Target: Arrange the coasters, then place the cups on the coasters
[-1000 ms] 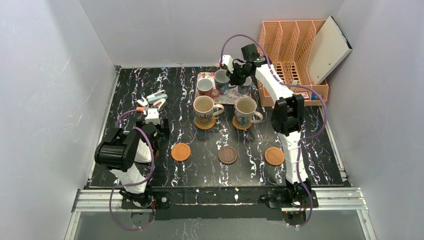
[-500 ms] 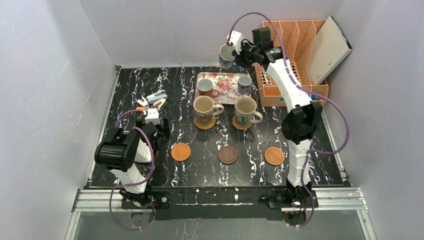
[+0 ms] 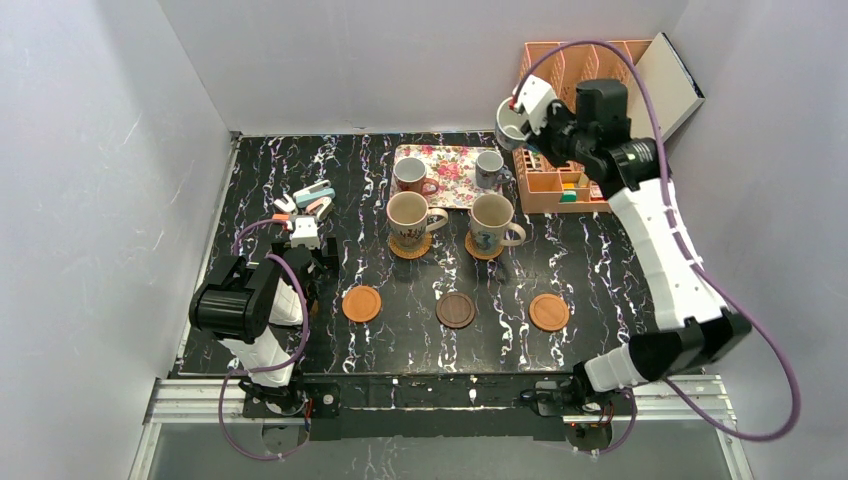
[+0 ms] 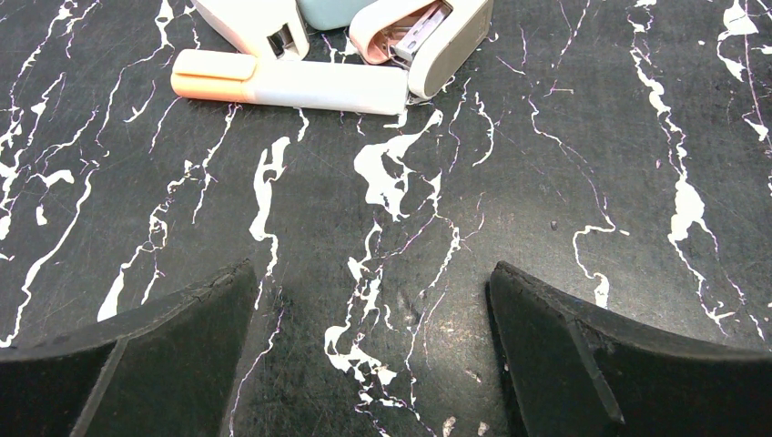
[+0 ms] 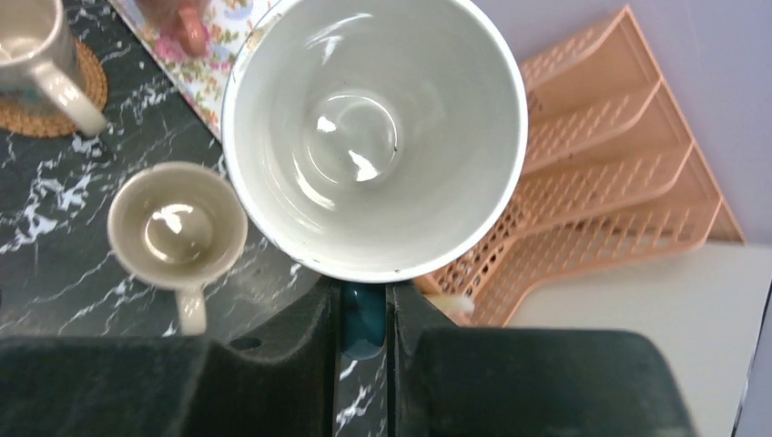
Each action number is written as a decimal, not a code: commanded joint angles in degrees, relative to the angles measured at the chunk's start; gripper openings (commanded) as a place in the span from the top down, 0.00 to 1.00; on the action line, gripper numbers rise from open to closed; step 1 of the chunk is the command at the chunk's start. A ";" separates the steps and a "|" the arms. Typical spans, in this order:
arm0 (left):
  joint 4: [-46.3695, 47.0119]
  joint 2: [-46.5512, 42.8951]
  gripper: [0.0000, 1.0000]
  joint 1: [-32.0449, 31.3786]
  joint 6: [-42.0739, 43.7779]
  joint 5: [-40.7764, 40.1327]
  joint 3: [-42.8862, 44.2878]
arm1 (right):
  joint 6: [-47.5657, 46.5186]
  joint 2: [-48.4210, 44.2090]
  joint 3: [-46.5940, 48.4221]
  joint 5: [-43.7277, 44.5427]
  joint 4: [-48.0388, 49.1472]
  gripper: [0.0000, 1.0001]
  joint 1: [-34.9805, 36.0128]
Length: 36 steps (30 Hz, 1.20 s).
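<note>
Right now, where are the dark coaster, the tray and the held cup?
dark coaster (image 3: 456,310), top view, its centre.
tray (image 3: 455,166), top view, bare floral middle.
held cup (image 5: 355,127), right wrist view, inner bottom.

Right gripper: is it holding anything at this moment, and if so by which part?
The right gripper is shut on the blue cup, pinching its handle between the two fingers.
</note>
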 commanded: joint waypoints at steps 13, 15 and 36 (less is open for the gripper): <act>0.78 -0.07 0.02 0.30 -0.38 -1.65 0.83 | 5.43 -25.11 -17.88 10.55 -14.54 0.99 -0.45; 0.83 -0.07 0.02 0.34 -0.31 -1.63 0.83 | 5.96 -27.11 -20.17 10.84 -15.43 0.99 -0.46; 0.81 -0.07 0.02 0.30 -0.33 -1.64 0.83 | -0.72 -34.69 -46.45 -1.92 -18.51 0.99 -1.13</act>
